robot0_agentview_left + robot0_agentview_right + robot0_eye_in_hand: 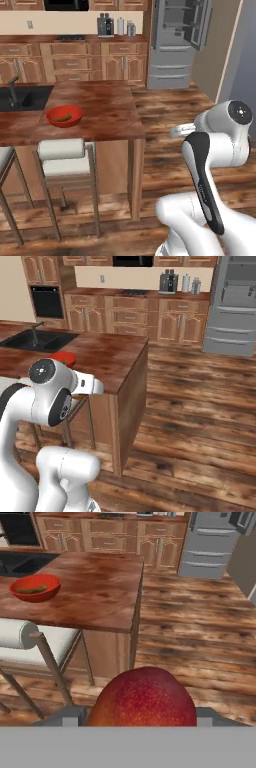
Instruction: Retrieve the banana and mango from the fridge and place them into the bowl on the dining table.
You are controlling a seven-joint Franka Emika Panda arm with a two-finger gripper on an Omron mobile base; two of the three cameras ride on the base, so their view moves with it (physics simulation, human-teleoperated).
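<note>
The mango [144,698] sat large and red-orange at the bottom of the hand view, pinched between the two fingers of the tool [140,714], whose grey tips showed on either side of the fruit. Beyond it lay the wooden floor [200,627] and the corner of the bench [100,107], a reddish-brown wood-grain top with a black sink [27,97] at its far left. The red bowl [64,115] rested on the bench near its front edge, to the right of the sink, and a slim, dark yellowish banana [31,589] lay inside it. A white-cushioned stool [62,155] stood tucked under the bench just below the bowl. The grey fridge [175,42] stood at the far wall, right of the wooden cabinets [75,62], with an upper door swung open.
</note>
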